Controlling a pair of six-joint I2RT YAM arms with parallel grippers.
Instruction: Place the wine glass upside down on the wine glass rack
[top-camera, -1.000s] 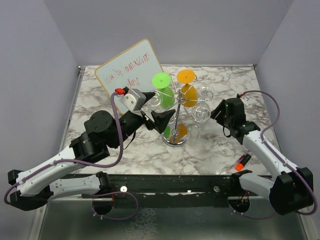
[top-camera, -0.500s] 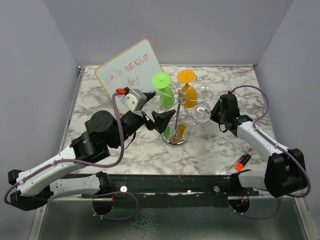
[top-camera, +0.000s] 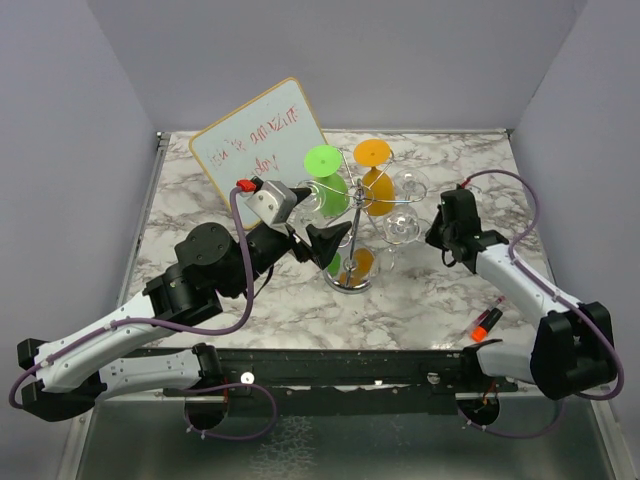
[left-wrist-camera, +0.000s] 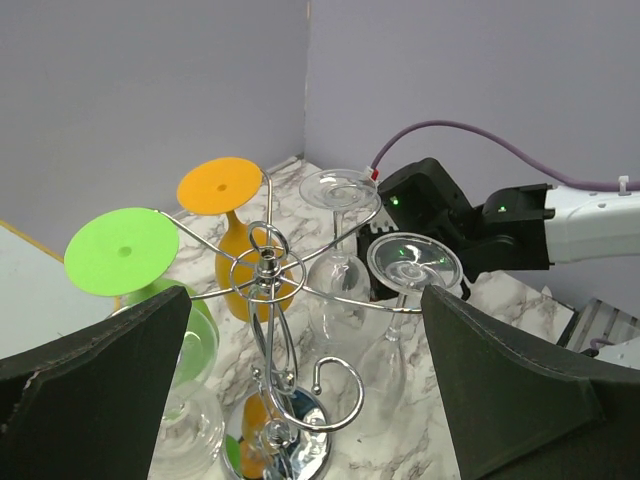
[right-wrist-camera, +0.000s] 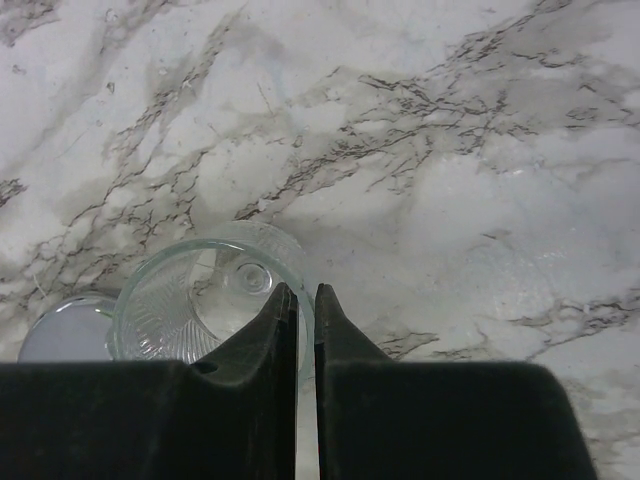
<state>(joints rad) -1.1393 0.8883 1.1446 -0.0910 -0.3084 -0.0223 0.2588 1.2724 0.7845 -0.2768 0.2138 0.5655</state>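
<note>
on the white veined marble table the left gripper gapes wide and empty beside the shiny chrome wire wine glass rack; the clear wine glass seems to hang foot-up on a rack arm; the right gripper has edged closer and snapped nearly closed just above it, pinching something thin, it seems; placement doesn't look done yet

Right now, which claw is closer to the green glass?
Left. The left claw sits open just in front of the green glass hanging on the rack. The right claw is across the rack, beside the clear glasses.
</note>
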